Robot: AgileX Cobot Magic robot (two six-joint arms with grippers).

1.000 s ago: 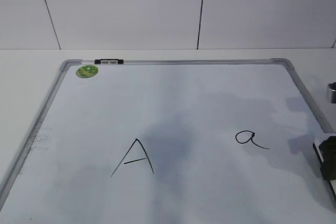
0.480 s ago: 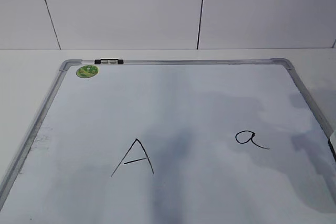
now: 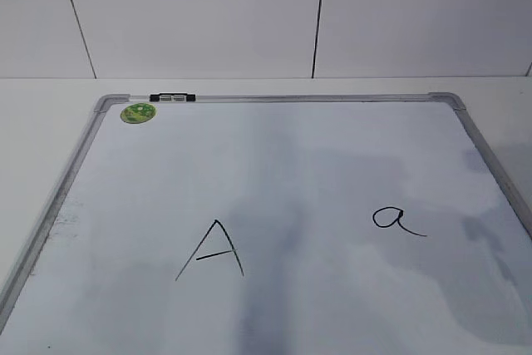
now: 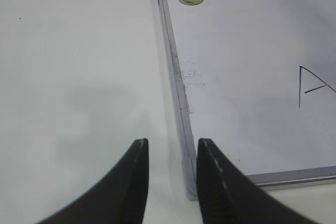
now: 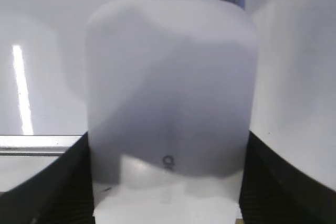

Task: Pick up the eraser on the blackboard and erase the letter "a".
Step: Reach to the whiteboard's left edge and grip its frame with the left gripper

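The blackboard (image 3: 291,164) is a white board with a grey frame, lying flat on the table. The small cursive letter "a" (image 3: 397,220) is on its right half. The white eraser (image 5: 170,87) fills the right wrist view, with a small dark print near its near end. My right gripper (image 5: 167,137) is shut on the eraser's two sides and holds it over the board's framed edge (image 5: 31,144). My left gripper (image 4: 172,142) is open and empty above the table beside the board's near left corner. Neither gripper shows in the exterior view.
A larger capital "A" (image 3: 212,251) is drawn left of centre and shows in the left wrist view (image 4: 315,85). A round green magnet (image 3: 138,112) sits at the board's far left corner, next to a black-and-silver clip (image 3: 172,98). White table (image 4: 79,77) lies left of the board.
My right gripper was at the right edge of the exterior view a second ago and has moved out of it to the right. The letters are unchanged.
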